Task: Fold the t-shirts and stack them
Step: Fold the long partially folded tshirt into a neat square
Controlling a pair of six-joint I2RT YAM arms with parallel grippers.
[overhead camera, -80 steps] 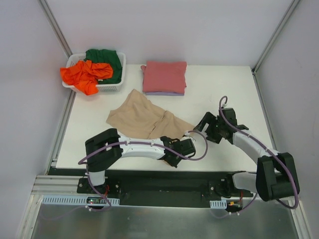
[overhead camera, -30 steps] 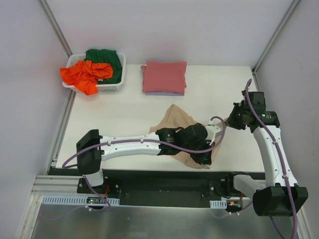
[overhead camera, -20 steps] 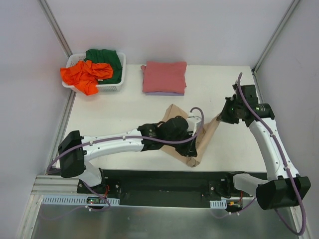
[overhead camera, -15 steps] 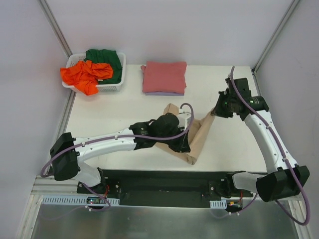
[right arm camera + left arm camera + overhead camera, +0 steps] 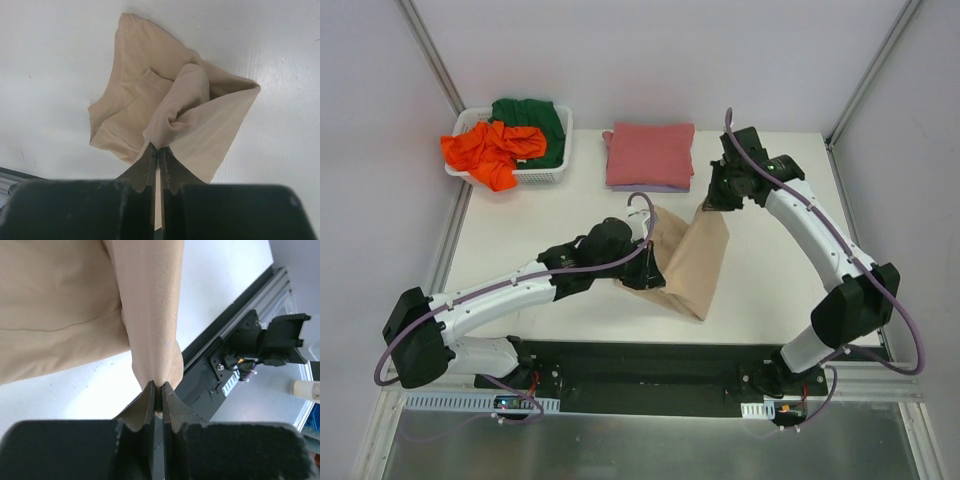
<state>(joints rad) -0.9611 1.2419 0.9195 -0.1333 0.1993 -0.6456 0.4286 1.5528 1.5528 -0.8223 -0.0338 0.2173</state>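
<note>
The tan-beige t-shirt [image 5: 694, 265] drapes doubled over, creased, two edges pinched up.

Basket [image 5: 542, 176] back-left; stack [image 5: 650, 152] right of it; shirt [image 5: 690, 262] in front.

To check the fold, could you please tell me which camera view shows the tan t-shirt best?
The top external view: it shows nearly the whole tan t-shirt, held by the left hand and right hand. The right wrist view shows most of it, bunched; the left wrist view a pinched fold and a flat part beside it.
</note>
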